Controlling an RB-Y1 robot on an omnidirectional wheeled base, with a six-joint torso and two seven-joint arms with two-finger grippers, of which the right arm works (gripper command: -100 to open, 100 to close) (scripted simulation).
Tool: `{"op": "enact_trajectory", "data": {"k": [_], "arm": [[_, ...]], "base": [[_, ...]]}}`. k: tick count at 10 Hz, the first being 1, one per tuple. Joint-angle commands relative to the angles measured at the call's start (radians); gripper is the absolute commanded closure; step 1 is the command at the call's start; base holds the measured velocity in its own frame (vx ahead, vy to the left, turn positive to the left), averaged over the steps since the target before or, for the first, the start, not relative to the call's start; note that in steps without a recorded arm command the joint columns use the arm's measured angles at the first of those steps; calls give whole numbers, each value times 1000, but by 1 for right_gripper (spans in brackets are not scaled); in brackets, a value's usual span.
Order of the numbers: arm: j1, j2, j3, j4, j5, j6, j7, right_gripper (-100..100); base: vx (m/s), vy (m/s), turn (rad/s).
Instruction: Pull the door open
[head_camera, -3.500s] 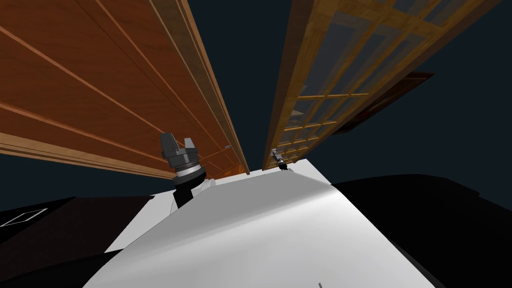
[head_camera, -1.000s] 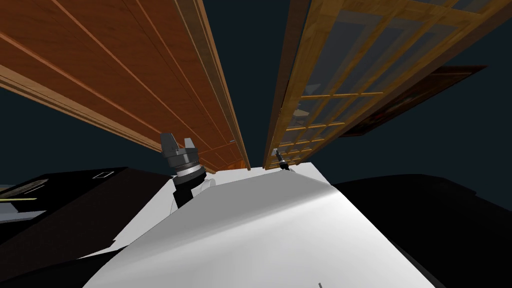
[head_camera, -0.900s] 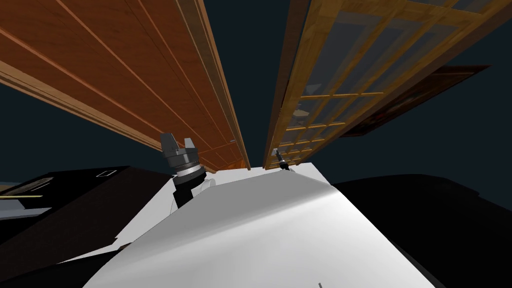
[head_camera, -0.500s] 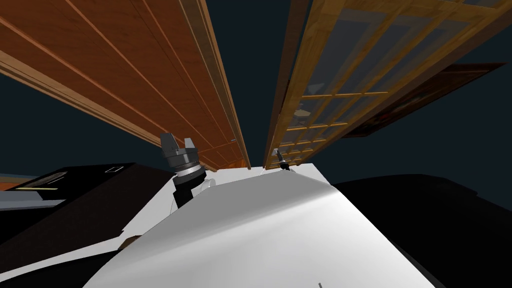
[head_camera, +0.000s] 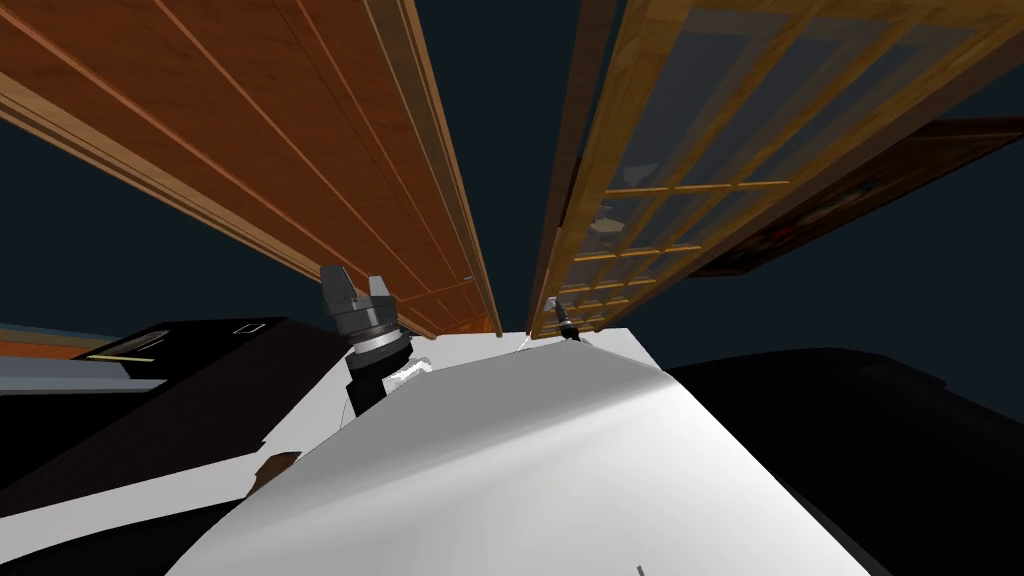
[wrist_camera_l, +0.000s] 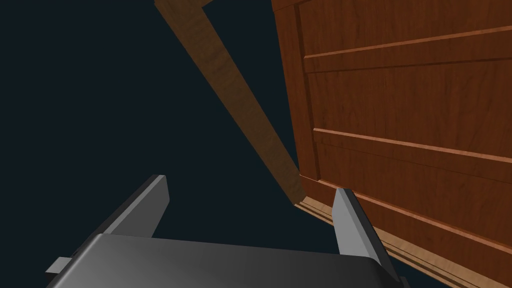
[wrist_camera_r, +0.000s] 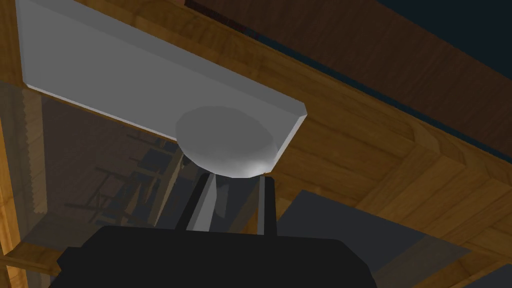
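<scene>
Right gripper (wrist_camera_r: 236, 176) at glazed door (head_camera: 615, 130), light wood frame with a grid of panes. The door stands right of a dark gap (head_camera: 510, 130). The fingers (wrist_camera_r: 202, 205) are drawn close together, pinching the neck behind a grey round knob (wrist_camera_r: 225, 142). The knob sits on a grey backplate (wrist_camera_r: 125, 65) set on the door's edge stile, next to the gap.

Left gripper (head_camera: 356, 285) is spread wide and holds nothing. It hangs just off the bottom corner of a red-brown panelled door (wrist_camera_l: 400, 100), beside a slanting brown wooden strip (wrist_camera_l: 235, 95). The gap between the two door edges narrows toward me.
</scene>
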Motion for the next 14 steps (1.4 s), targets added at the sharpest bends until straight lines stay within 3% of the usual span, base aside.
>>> {"op": "enact_trajectory", "data": {"k": [1, 2, 7, 11, 12, 14], "arm": [[-17, 17, 20, 28, 1, -11, -29, 100], [-16, 15, 25, 28, -14, -10, -71, 100], [-16, 11, 34, 28, -43, -8, -154, 100], [-16, 5, 49, 28, -89, -6, -277, 100], [-30, -11, 31, 65, -98, -13, -282, -100], [-32, -9, 35, 63, -111, -12, -326, -100]], "base": [[-33, -18, 53], [-36, -12, 86], [-27, -16, 46], [-44, -21, 82], [-29, -33, 17], [-34, 1, 43]]}}
